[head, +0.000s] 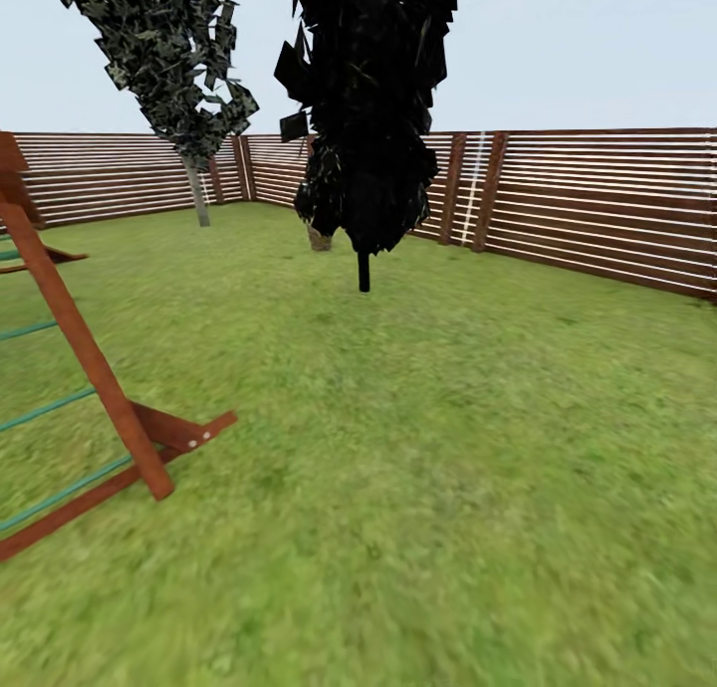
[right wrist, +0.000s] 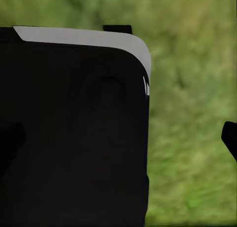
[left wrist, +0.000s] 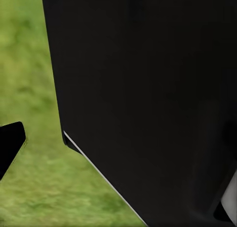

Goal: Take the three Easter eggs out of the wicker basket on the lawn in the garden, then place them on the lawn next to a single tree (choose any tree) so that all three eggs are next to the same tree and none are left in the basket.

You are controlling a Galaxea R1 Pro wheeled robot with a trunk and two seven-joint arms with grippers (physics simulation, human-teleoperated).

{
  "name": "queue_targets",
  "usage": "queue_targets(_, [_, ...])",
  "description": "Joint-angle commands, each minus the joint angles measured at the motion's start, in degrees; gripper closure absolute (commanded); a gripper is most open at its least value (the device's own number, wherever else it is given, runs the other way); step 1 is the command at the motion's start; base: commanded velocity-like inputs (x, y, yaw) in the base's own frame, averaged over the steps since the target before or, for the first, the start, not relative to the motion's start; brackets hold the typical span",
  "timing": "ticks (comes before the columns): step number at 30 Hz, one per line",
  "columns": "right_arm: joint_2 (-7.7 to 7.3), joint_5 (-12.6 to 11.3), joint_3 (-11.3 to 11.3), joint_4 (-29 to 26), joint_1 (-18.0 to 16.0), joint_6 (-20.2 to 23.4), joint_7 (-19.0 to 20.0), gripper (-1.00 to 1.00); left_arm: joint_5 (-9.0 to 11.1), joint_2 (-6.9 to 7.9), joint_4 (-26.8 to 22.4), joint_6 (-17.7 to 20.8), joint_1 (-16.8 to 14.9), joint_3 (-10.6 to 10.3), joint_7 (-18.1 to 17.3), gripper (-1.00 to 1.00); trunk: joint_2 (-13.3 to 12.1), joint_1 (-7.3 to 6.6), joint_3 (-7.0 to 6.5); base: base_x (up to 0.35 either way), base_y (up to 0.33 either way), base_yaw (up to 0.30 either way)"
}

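1. I am looking out over the lawn (head: 428,448) of the garden from the head camera; the grass is running wide and green up to the brown slatted fence (head: 597,209) at the far side.
2. I am seeing the tree (head: 179,60) with the pale grey trunk standing far ahead, close to the fence corner.
3. A dark tree on a thin black stem (head: 364,119) is standing nearer, well apart from the pale one.
4. A wooden play structure (head: 90,368) with green rungs is resting on the grass.
5. In the left wrist camera I am getting a big black body panel (left wrist: 148,98) with lawn beside it; a dark tip (left wrist: 10,143) is poking in, and I cannot tell how the left gripper is set.
6. The right wrist camera is giving me another black panel (right wrist: 74,133) over blurred grass; I cannot tell that gripper's state either.
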State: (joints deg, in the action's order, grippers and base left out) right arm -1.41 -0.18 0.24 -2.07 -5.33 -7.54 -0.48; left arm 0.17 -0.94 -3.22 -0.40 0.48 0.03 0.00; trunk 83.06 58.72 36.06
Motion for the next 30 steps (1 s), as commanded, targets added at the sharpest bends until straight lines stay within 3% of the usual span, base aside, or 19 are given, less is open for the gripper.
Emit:
queue_targets(1, [0.00,-0.01,0.03,0.06,-0.04,-0.20,-0.05,-1.00,0.01,-0.01,-0.12,-0.04,0.05,-0.03,0.00,-1.00,0.02,0.01,0.04,0.146,0.000,-0.260])
queue_targets(9, [0.09,0.08,0.03,0.11,-0.05,-0.20,-0.03,-1.00,-0.05,-0.03,-0.12,-0.04,0.05,-0.11,0.00,-1.00,0.02,0.01,0.04,0.291,0.000,-0.159])
queue_targets(30, [0.18,0.09,0.11,0.12,-0.06,-0.20,-0.05,-1.00,-0.08,-0.03,-0.12,-0.04,0.05,-0.13,-0.04,-1.00,0.02,0.01,0.04,0.339,0.000,-0.004])
